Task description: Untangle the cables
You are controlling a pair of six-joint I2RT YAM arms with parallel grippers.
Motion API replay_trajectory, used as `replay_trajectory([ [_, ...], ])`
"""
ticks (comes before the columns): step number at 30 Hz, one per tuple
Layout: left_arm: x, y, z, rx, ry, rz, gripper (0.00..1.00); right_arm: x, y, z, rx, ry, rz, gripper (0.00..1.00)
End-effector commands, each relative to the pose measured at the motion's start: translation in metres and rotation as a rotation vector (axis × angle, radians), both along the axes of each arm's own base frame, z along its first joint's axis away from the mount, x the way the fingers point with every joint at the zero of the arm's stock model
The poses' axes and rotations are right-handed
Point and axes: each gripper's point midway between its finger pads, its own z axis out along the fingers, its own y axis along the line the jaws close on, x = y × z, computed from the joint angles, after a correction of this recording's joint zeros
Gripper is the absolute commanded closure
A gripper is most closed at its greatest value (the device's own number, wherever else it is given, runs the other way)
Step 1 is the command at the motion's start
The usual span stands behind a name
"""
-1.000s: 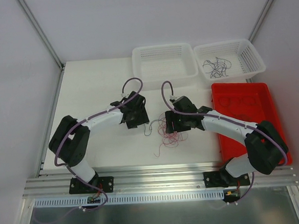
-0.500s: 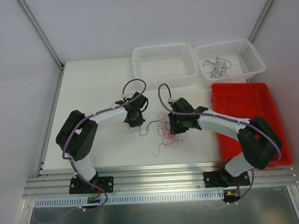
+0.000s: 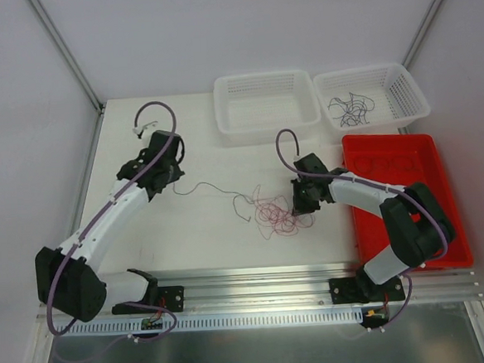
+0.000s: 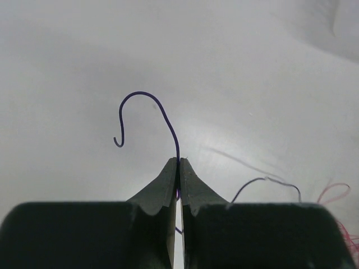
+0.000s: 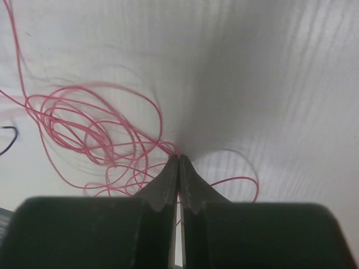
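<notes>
The cables lie mid-table: a tangle of thin red wire (image 3: 278,216) and one thin purple wire (image 3: 213,188) stretched leftward out of it. My left gripper (image 3: 166,183) holds the purple wire's far left end. In the left wrist view the left gripper (image 4: 178,161) is shut on the purple wire (image 4: 162,112), whose hooked end sticks out past the tips. My right gripper (image 3: 302,208) sits at the tangle's right edge. Seen from the right wrist, the right gripper (image 5: 178,158) is shut on a strand of the red wire (image 5: 95,140), just above the table.
At the back stand an empty white basket (image 3: 266,105) and a second white basket (image 3: 398,96) holding dark wires. A red tray (image 3: 401,195) with red wire lies along the right side. A dark wire end (image 5: 7,140) shows at the right wrist view's left edge.
Both grippers went from open to shut. The left arm swung left and back, drawing the purple wire out of the tangle. The right gripper shifted slightly right onto the red wire.
</notes>
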Motion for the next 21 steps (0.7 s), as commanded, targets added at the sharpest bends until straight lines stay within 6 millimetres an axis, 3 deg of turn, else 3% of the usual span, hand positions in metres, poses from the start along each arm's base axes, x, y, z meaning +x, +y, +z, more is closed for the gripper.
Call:
replay_trajectory([
  [1,-0.017,0.063,0.028,0.16,-0.032,0.067,1.0,-0.006,-0.012,0.0,0.017,0.039,-0.043,0.99],
  [3,-0.018,0.087,0.048,0.209,-0.071,0.113,1.0,-0.007,-0.016,-0.001,0.014,0.047,-0.048,0.99],
  [9,-0.025,0.129,0.114,0.32,-0.184,0.195,1.0,-0.004,-0.019,0.003,0.005,0.038,-0.057,0.99],
  [13,-0.033,0.172,0.154,0.451,-0.203,0.315,1.0,-0.003,-0.024,0.003,-0.009,0.038,-0.063,0.99],
  [17,-0.039,0.198,0.2,0.518,-0.252,0.397,1.0,-0.004,-0.03,0.001,-0.017,0.044,-0.074,0.99],
  [21,-0.044,0.213,0.232,0.563,-0.284,0.443,1.0,-0.003,-0.032,0.001,-0.016,0.048,-0.084,0.99],
])
